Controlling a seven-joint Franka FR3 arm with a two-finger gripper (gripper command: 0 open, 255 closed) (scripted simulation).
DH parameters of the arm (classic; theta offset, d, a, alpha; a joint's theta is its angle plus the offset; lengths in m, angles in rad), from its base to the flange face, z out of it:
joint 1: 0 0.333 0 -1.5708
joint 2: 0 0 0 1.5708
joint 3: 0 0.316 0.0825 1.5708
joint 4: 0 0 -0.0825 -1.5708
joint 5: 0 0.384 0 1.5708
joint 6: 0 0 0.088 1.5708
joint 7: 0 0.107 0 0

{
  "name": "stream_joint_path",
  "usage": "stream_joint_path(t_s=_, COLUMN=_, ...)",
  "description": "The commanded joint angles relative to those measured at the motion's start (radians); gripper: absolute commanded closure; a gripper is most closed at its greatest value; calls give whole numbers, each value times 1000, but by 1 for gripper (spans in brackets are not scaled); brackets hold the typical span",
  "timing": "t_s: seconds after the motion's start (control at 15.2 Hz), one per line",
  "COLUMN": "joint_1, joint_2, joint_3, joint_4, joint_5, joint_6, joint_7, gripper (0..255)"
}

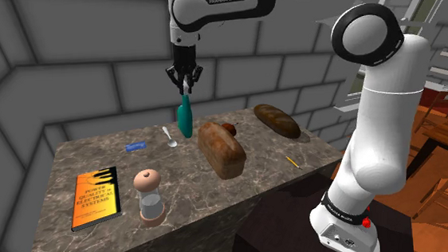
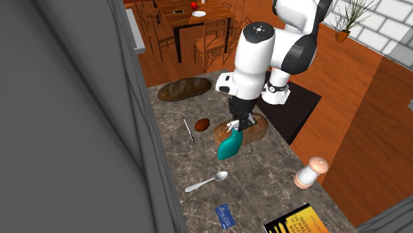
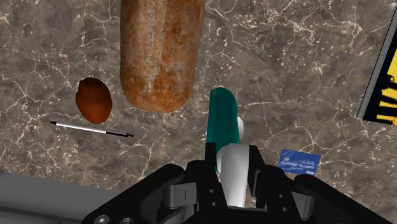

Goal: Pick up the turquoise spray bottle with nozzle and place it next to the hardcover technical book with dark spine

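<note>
The turquoise spray bottle (image 1: pixel 184 120) (image 2: pixel 229 145) (image 3: pixel 221 121) hangs slightly tilted from its white nozzle (image 3: pixel 232 168), which is clasped in my gripper (image 1: pixel 185 85) (image 2: pixel 239 126) (image 3: pixel 233 175). The gripper is shut on that nozzle, over the far part of the marble table (image 1: pixel 179 204), beside the brown loaf (image 1: pixel 220 148) (image 3: pixel 162 51). Whether the bottle's base still touches the table I cannot tell. The orange-and-black hardcover book (image 1: pixel 95 198) (image 2: pixel 301 222) (image 3: pixel 382 76) lies flat near the table's front corner at the shoulder view's left, well away from the bottle.
A spoon (image 1: pixel 169 136) and a blue card (image 1: pixel 135 145) lie between bottle and book. A clear grinder with a pink top (image 1: pixel 148 195) stands beside the book. A long dark loaf (image 1: pixel 276 120), a brown lump (image 2: pixel 202 124), a pen (image 2: pixel 188 128) and a yellow pencil (image 1: pixel 292 162) lie around the loaf.
</note>
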Motion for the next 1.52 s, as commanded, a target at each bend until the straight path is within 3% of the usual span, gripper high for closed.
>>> stream_joint_path(t_s=0.0, joint_1=25, joint_2=-14, joint_3=15, joint_4=-19, joint_5=-3, joint_6=5, joint_7=43, gripper=255)
stream_joint_path(t_s=0.92, joint_1=213, joint_2=-31, joint_3=140, joint_4=-44, joint_5=-26, joint_6=11, joint_7=358, gripper=255)
stream_joint_path(t_s=1.45, joint_1=212, joint_2=-26, joint_3=139, joint_4=-144, joint_5=-28, joint_6=116, joint_7=359, gripper=255)
